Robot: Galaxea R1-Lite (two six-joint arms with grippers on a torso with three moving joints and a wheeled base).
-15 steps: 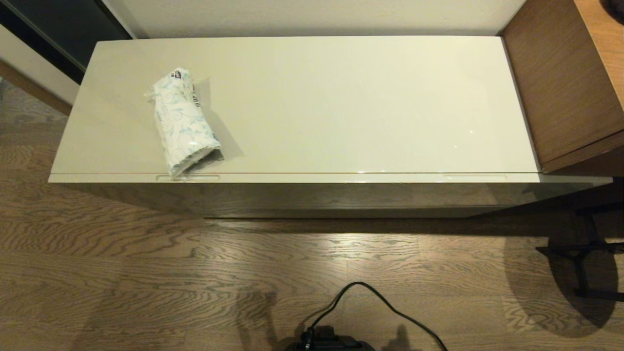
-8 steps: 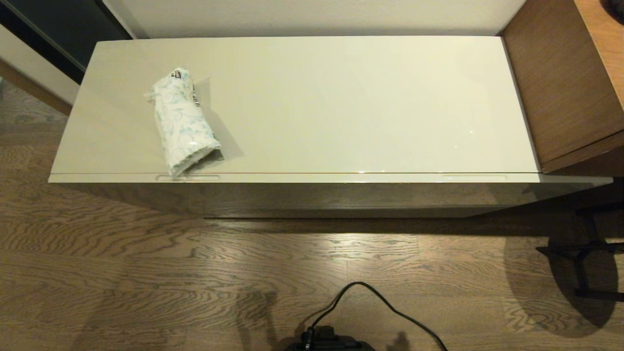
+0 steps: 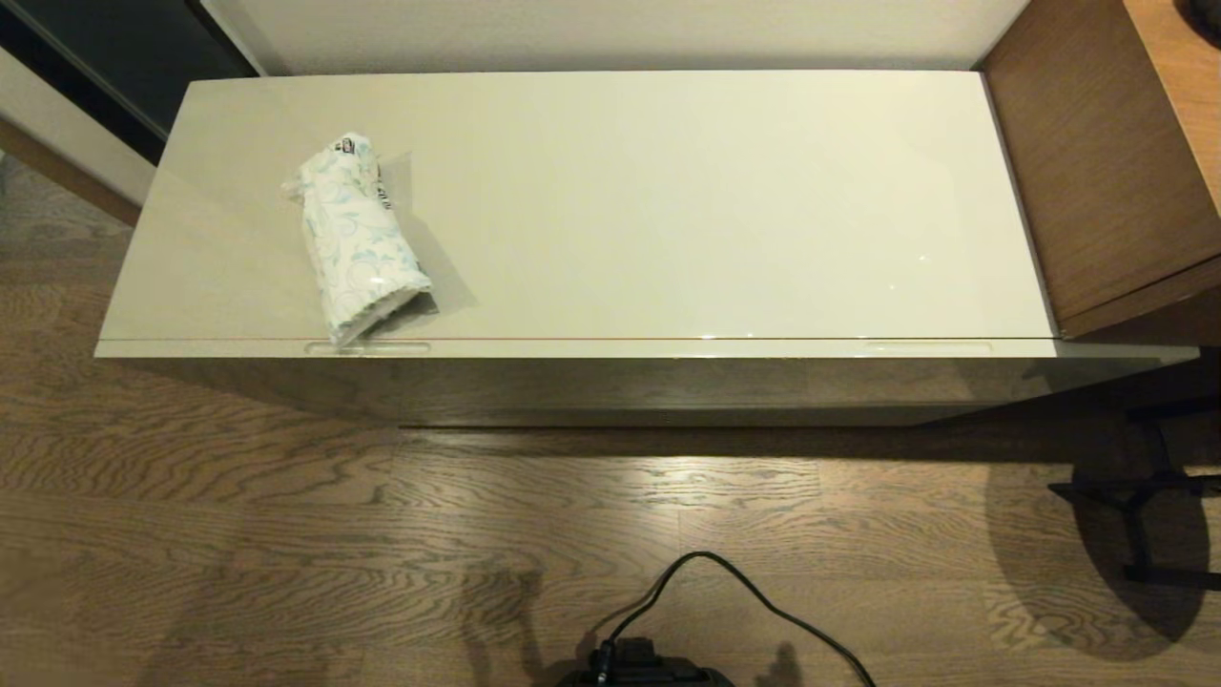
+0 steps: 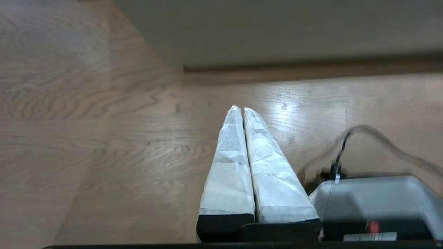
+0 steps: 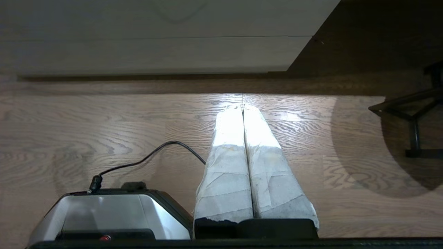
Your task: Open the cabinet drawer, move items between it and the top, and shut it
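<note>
A white tissue pack with pale blue swirls [image 3: 361, 237] lies on the glossy cream cabinet top [image 3: 668, 200], at its left front, one end reaching the front edge. The cabinet drawer [image 3: 591, 348] is closed, its thin front edge running the cabinet's length with slot handles at left [image 3: 367, 347] and right [image 3: 927, 347]. Neither arm shows in the head view. My left gripper [image 4: 239, 109] is shut and empty, high over the wood floor. My right gripper [image 5: 243, 107] is likewise shut and empty above the floor, facing the cabinet front [image 5: 155, 52].
Brown wood-grain furniture [image 3: 1107, 162] adjoins the cabinet's right end. A black stand [image 3: 1145, 496] is on the floor at right. My base and its black cable [image 3: 706, 592] sit at the bottom centre. A dark opening [image 3: 105, 57] lies at the back left.
</note>
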